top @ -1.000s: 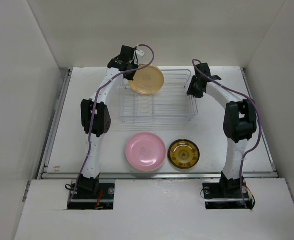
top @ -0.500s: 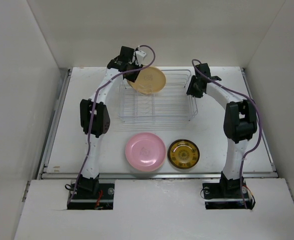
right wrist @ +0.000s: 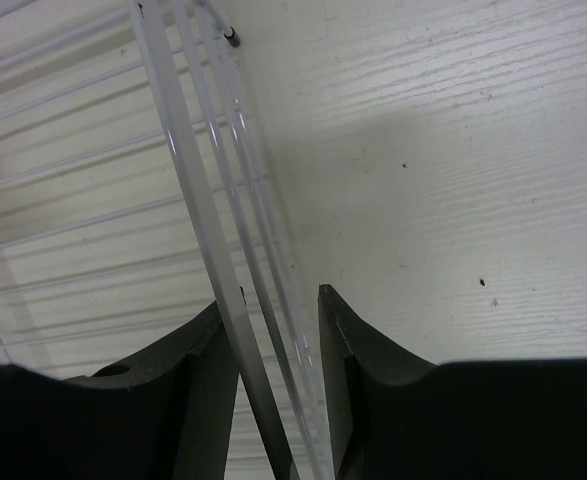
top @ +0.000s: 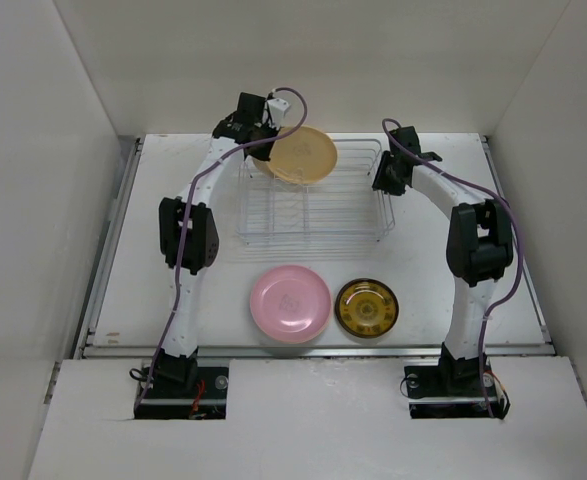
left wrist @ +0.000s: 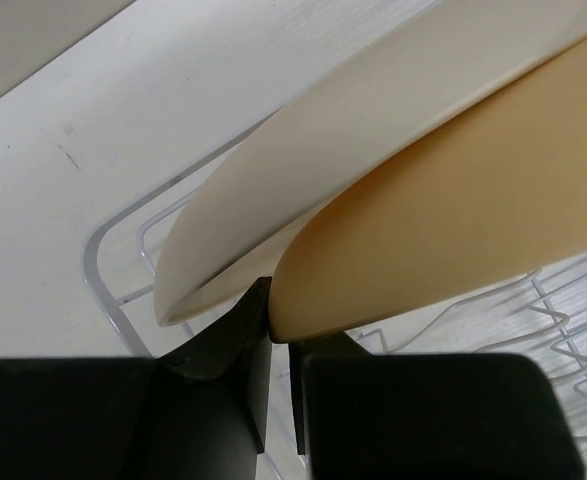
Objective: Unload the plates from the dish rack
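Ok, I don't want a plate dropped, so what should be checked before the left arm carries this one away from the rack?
1. Grip: left gripper pinches yellow plate rim: ok.
2. Only one plate held: cannot tell; a cream surface lies against it.
3. Plate clear of dish rack prongs: cannot tell.
4. Rack wall between right gripper fingers: ok.
5. Bare table left of pink plate: ok.

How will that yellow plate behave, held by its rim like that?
The yellow plate looks rigid, so it probably won't flex. Pinched only at its edge by the left gripper, it may swing or slip, since the surface looks smooth.
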### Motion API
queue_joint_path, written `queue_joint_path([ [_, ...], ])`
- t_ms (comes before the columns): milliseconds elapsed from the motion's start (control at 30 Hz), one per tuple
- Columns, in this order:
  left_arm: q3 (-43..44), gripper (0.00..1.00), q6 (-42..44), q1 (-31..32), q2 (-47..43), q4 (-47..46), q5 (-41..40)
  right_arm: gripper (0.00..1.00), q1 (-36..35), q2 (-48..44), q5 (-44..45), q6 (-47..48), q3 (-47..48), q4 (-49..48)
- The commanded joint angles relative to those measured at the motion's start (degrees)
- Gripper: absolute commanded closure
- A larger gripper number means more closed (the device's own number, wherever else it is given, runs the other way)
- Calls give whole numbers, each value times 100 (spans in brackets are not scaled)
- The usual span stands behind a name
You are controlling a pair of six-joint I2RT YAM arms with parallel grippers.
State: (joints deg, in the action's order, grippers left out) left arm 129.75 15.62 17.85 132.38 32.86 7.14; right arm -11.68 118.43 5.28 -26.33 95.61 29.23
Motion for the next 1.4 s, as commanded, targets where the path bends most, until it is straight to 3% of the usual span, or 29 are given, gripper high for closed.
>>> queue_joint_path([
  [0,-12,100,-287,-88,-484,-166,445,59,-27,-101,-44,93,-43,-32],
  [300,665,100,-402,-88,-1003,431,965,59,-27,-101,8,93,-156,-32],
  [633,613,100,-252,-88,-1389,985,1369,59,-27,-154,61,93,-280,-146],
  [767,1165,100,-252,-88,-1627,1860,1562,59,-27,-154,61,93,-332,-146],
  [867,1166,100,343,-19,-1811,2862,1835,59,-27,-206,61,40,-394,-146],
  [1000,318,100,1530,149,-2066,4873,1475,59,-27,-329,61,40,-517,-146],
  [1100,-221,100,2365,385,-2277,5720,1598,59,-27,-434,61,40,-517,-146],
  [1233,-1669,100,2596,973,-2673,5837,1010,59,-27,-496,61,40,-640,-93],
  [1367,-2366,100,2596,1571,-2726,5837,615,59,-80,-558,114,92,-772,-93],
])
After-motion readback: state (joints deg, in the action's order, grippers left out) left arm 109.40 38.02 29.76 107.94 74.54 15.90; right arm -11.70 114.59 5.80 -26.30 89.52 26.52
